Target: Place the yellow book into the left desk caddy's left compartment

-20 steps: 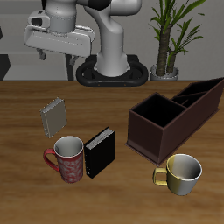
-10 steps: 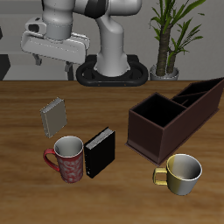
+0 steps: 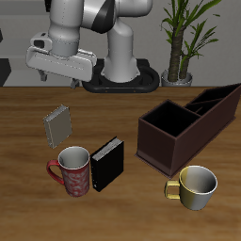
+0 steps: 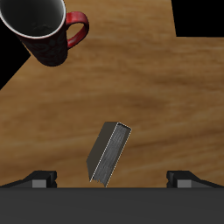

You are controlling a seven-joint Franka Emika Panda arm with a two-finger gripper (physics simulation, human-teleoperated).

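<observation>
Little of the task looks done: nothing has been grasped and the approach is only under way. Taking the left desk caddy (image 3: 190, 126) as the landmark, this long maroon-brown box with dividers sits open-topped, and every compartment that shows is empty. The Franka arm (image 3: 87, 21) rises from its base behind the caddy and reaches well away from it along the table's back. Its gripper (image 3: 59, 79) hangs high above the wood with the fingers spread wide and nothing between them; the wrist view shows the two finger mounts, far apart. The black book (image 3: 107, 163) stands nearer the front edge than the caddy, just beside a red mug (image 3: 72, 170), and a yellow mug (image 3: 194, 185) sits close in front of the caddy. The yellow book (image 3: 57, 124) (image 4: 109, 151) stands tilted on the table, well apart from the caddy and below the gripper. Descent, grasp, carry and drop all remain.
</observation>
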